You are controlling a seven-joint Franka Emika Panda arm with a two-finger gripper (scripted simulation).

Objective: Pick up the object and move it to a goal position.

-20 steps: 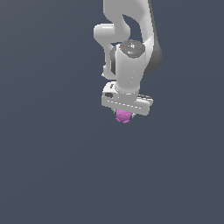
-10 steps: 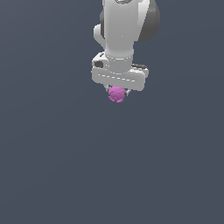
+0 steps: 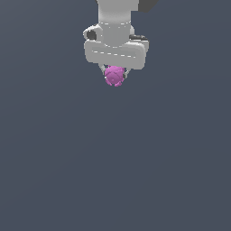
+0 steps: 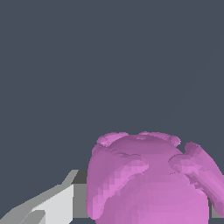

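While my arm is hanging straight down, my gripper [image 3: 115, 76] is clamping the pink object [image 3: 114, 76] between its fingers [image 4: 52, 203] (knobs bulging out below).

- The arm [image 3: 116, 27] is seen at the top of the exterior view, near the middle.
- The gripper [image 3: 114, 76] is placed directly below the arm's wrist, pointing downward.
- The object [image 3: 114, 76] is held between the fingers [image 3: 102, 69], touching them on both sides, just under the gripper body.
- In the wrist view, the object [image 4: 148, 179] is found right beside one finger [image 4: 52, 205].
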